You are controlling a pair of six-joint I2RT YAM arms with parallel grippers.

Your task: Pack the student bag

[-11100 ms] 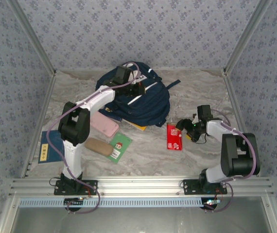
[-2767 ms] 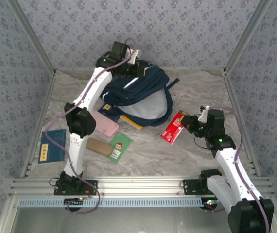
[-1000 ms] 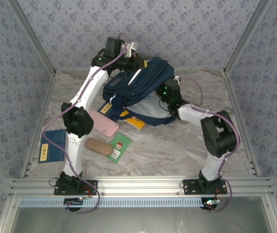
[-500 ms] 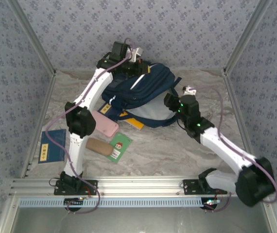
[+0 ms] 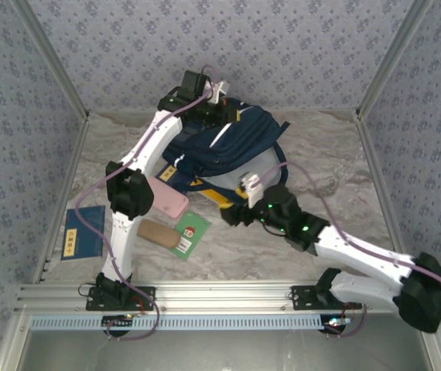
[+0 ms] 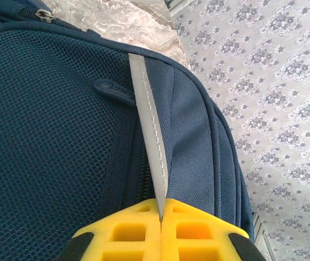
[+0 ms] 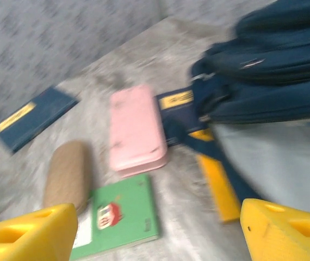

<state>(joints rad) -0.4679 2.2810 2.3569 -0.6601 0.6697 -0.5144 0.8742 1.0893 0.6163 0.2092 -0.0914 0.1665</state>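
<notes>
Left gripper (image 6: 160,217): yellow fingers pressed together on the grey-white stripe (image 6: 147,114) of the student bag (image 6: 46,136), seemingly lifting its top edge to keep the mouth open. The bag sits upper centre in the overhead view.

Right gripper (image 7: 155,234): fingers wide apart with nothing between them, high over the table (image 7: 144,49), probably reaching for the next item.

Ahead of it: green notebook (image 7: 119,215), pink case (image 7: 136,128), tan case (image 7: 68,179), blue booklet (image 7: 30,117).

Obscured: a yellow-edged item (image 7: 215,179) runs under the bag. The bag's contents are unseen, and the right wrist view is blurred.
</notes>
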